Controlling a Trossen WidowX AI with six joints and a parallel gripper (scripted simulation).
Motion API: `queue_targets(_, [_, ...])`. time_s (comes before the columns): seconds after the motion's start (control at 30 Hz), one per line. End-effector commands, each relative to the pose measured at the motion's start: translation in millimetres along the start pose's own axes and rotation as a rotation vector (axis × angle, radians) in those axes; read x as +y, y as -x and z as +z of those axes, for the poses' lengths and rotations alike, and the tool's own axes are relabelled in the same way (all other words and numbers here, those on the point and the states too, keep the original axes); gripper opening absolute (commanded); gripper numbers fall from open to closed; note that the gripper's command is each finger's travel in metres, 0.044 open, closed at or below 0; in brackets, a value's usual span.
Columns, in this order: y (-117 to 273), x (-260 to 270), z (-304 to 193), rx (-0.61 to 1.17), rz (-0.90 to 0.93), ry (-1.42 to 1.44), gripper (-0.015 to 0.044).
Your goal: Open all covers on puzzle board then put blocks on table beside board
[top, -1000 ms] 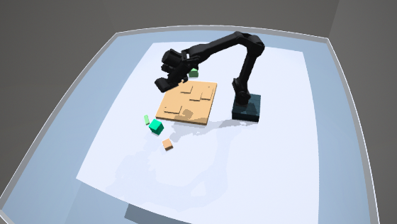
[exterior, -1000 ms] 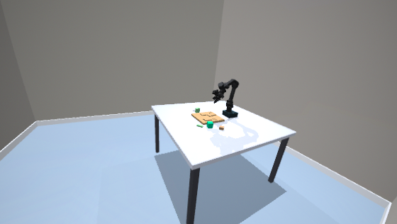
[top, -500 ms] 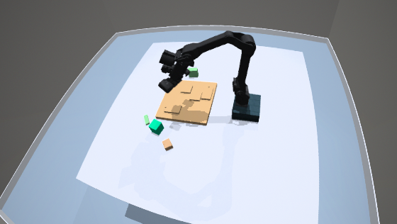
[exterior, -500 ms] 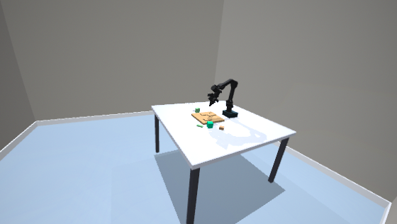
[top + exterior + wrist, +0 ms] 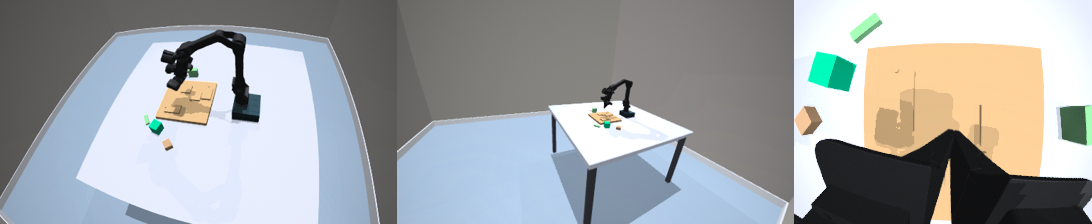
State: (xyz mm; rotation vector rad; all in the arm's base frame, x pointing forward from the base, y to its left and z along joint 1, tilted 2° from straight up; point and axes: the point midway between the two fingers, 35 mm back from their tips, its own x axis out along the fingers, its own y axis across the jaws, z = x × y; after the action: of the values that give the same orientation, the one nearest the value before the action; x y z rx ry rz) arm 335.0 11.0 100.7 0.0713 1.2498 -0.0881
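Note:
The wooden puzzle board (image 5: 199,118) (image 5: 1009,65) lies flat, with several thin covers of the same colour; whether their wells are open cannot be told. One cover (image 5: 173,109) is near its left front corner. A teal cube (image 5: 156,127) (image 5: 607,125) (image 5: 826,71), a slim light green block (image 5: 147,120) (image 5: 597,125) (image 5: 866,27) and a tan block (image 5: 167,144) (image 5: 618,127) (image 5: 806,121) rest on the table off the board's near side. A green block (image 5: 193,73) (image 5: 594,110) (image 5: 1076,125) rests beyond its far side. My gripper (image 5: 605,107) (image 5: 952,135) is shut and empty, above the board.
The arm's dark base (image 5: 246,108) (image 5: 627,113) stands on the table to the right of the board. The white table (image 5: 276,159) (image 5: 581,142) extends around them. The arm's shadow falls across the board and the table.

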Motion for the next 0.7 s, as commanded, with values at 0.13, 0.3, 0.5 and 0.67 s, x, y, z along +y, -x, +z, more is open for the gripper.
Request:
queue_targets(0.13, [-18.4, -39.1, -15.6, 0.152, -0.026, 0.084, 0.0])
queue_targets(0.3, [-27.2, -61.4, -27.6, 0.243, -0.022, 0.128, 0.0])
queue_targets(0.5, [-33.7, -80.1, -39.6, 0.324, -0.003, 0.166, 0.0])
queue_targets(0.67, [-33.7, -80.1, -39.6, 0.324, -0.003, 0.166, 0.0])
